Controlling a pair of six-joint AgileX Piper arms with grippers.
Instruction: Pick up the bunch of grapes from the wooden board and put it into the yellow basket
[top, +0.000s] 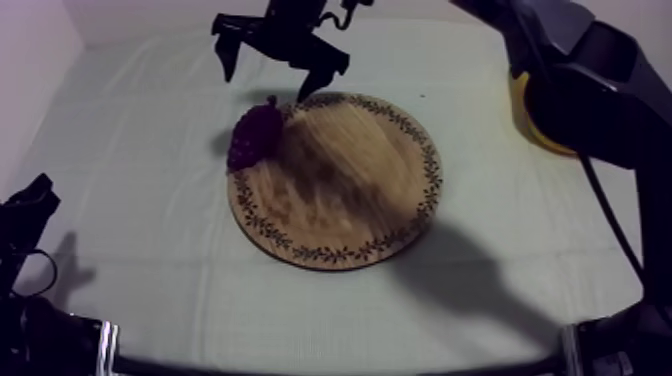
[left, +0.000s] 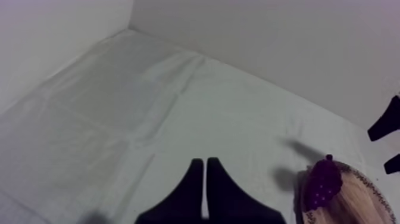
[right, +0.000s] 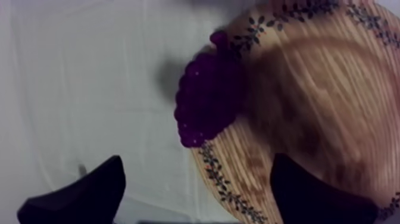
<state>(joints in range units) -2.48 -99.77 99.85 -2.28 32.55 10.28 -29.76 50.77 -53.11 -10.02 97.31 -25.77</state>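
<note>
The dark purple bunch of grapes (top: 254, 133) lies on the left rim of the round wooden board (top: 350, 190), partly overhanging the cloth. My right gripper (top: 268, 82) hangs open just beyond the grapes, at the board's far left edge, holding nothing. In the right wrist view its two black fingers (right: 89, 196) stand wide apart, with the grapes (right: 208, 104) and the board (right: 321, 89) ahead of them. My left gripper (top: 33, 203) rests low at the table's left side. Its fingers (left: 204, 184) lie together, and the grapes (left: 324, 182) sit well off to one side.
The yellow basket (top: 527, 118) stands at the table's right side, largely covered by my right arm. Grey-white cloth stretches bare to the left of the board and in front of it. A pale wall bounds the table at the back.
</note>
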